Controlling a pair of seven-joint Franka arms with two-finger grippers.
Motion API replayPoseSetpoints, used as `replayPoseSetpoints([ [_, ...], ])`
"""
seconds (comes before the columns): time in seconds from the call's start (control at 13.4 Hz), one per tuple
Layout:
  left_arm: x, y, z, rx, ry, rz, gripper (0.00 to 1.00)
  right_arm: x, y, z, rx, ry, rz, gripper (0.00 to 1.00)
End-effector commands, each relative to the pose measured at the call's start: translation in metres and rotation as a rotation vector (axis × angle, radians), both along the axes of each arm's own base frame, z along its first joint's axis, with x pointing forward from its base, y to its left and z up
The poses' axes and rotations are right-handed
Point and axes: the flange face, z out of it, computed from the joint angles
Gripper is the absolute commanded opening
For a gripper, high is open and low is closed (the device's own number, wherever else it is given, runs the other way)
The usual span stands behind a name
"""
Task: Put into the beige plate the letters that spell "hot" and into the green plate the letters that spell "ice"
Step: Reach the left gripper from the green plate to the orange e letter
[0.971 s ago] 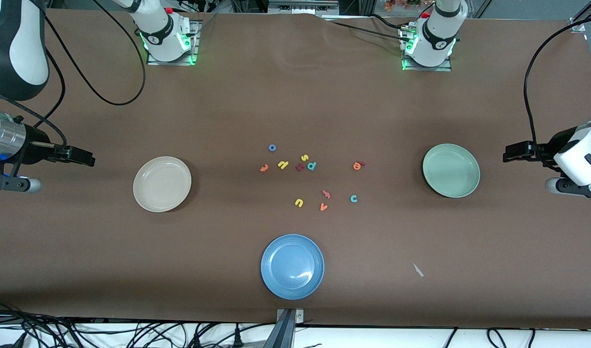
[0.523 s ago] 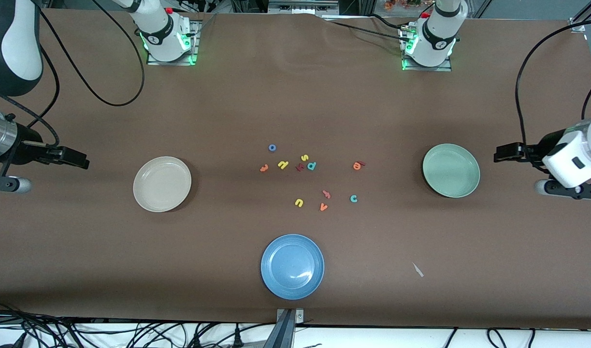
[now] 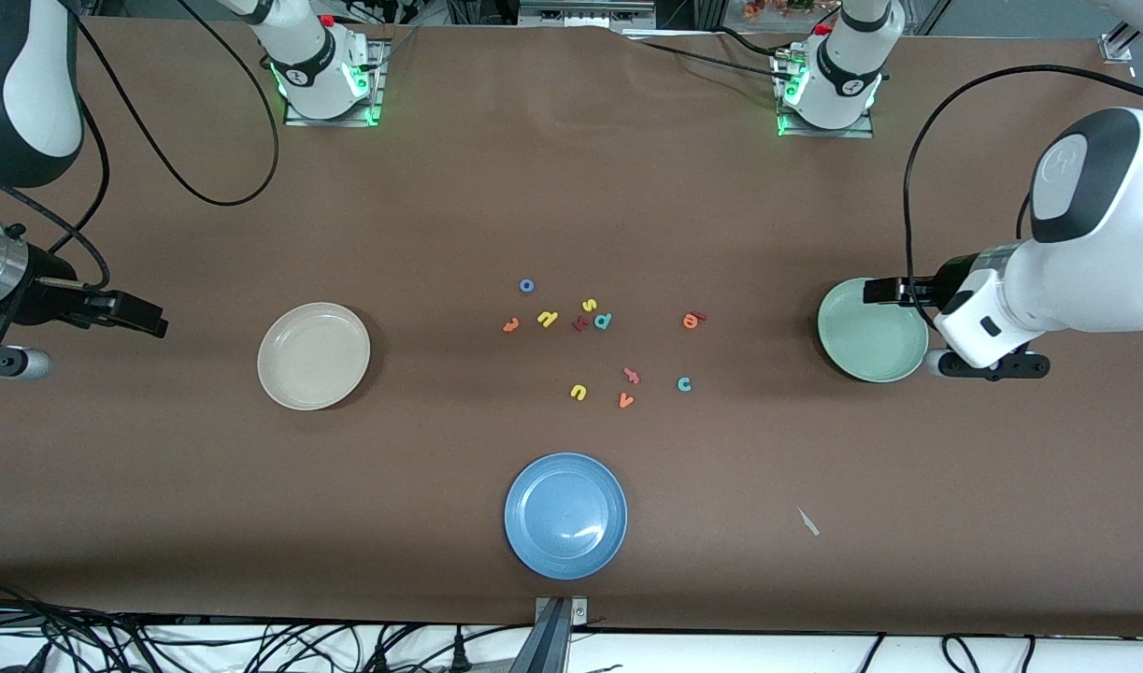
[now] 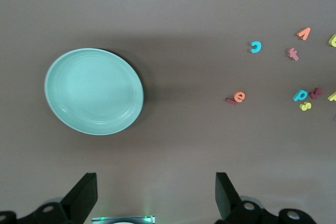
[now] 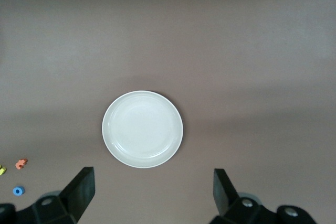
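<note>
The letters lie loose mid-table: blue "o" (image 3: 526,285), yellow "h" (image 3: 547,319), orange "t" (image 3: 510,325), orange "e" (image 3: 690,321) touching the dark red "i" (image 3: 700,316), and teal "c" (image 3: 684,383). The beige plate (image 3: 314,355) sits toward the right arm's end and the green plate (image 3: 872,329) toward the left arm's end; both hold nothing. My left gripper (image 3: 868,291) hangs open and empty over the green plate's rim. My right gripper (image 3: 158,326) hangs open and empty over bare table beside the beige plate. In the left wrist view the green plate (image 4: 93,91), "e" (image 4: 240,96) and "c" (image 4: 255,46) show.
A blue plate (image 3: 565,514) sits nearest the front camera. Other letters mix in: yellow "s" (image 3: 589,305), teal "p" (image 3: 603,321), a dark red branched letter (image 3: 579,323), yellow "u" (image 3: 578,392), orange "v" (image 3: 625,401), a pinkish "f" (image 3: 632,376). A pale scrap (image 3: 807,522) lies on the mat.
The left arm has swung in from the table's end, bringing its gripper over the green plate's rim. The right gripper has drifted slightly away from the beige plate. No letter moved.
</note>
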Motion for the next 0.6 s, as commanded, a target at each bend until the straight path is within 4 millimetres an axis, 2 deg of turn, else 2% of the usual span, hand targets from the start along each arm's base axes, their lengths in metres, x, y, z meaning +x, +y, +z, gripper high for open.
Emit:
replayPoseSetpoints([
  [0.0, -0.014, -0.032, -0.022, -0.002, -0.004, 0.063, 0.98, 0.005, 0.002, -0.001, -0.010, -0.006, -0.005, 1.00],
  [0.22, -0.035, -0.071, -0.055, 0.014, -0.027, 0.103, 0.97, 0.007, 0.003, -0.007, -0.012, 0.003, 0.001, 1.00],
  [0.52, -0.063, -0.120, -0.116, 0.021, -0.084, 0.170, 0.95, 0.008, 0.004, -0.011, -0.013, 0.009, 0.000, 1.00],
])
